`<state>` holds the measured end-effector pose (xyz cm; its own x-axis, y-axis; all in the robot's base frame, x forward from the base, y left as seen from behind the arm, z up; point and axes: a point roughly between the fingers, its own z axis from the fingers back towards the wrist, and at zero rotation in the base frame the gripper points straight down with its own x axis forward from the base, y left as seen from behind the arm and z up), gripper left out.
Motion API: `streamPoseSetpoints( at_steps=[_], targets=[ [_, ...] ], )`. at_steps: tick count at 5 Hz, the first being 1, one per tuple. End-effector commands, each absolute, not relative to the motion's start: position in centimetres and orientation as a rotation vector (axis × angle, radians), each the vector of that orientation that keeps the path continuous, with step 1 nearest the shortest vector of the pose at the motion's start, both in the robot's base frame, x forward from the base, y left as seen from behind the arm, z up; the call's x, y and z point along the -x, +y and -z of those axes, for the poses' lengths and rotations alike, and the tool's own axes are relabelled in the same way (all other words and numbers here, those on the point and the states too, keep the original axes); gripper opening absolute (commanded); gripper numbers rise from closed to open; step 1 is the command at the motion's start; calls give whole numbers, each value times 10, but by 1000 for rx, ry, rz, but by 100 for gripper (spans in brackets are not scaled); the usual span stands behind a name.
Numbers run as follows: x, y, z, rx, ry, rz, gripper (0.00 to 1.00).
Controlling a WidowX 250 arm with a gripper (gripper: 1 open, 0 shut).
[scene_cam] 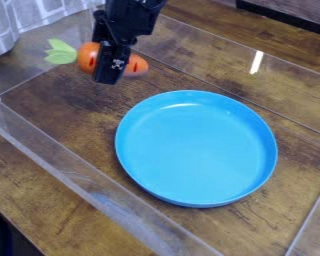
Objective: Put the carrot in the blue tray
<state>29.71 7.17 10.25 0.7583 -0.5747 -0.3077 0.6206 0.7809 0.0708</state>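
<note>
Up near the top left, black gripper [112, 68] pointing steeply down, fingers clamped on the carrot [91, 55] across its middle. Orange body showing on both sides of the dark fingers, light green leafy top [59, 48] sticking out to the left. Held crosswise; hard to say from this view whether clear of the wood beneath or just above it. No shadow sharp enough to settle that.

Down and to the right, well apart from the carrot, the blue tray [196, 190] lying flat on the dark wooden tabletop [56, 110]. Round, shallow, low raised rim, nothing inside. Much wider than the carrot.

Around both, a clear glass or plastic sheet edge [83, 175] running diagonally across the lower left, catching light. Bright white glare streak [255, 70] on the wood above the tray's upper right rim.

No brand, label or legible writing on gripper, carrot or tray; only small pale marks on the gripper, too blurred to read.
</note>
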Motion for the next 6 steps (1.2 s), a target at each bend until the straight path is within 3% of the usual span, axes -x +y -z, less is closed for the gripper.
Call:
streamPoseSetpoints(
  at_steps=[1,4,6],
  targets=[
    [-301,64,-132,-213,188,656,0],
    [-285,25,-143,-197,179,696,0],
    [-270,-31,-151,-189,158,794,0]
  ],
)
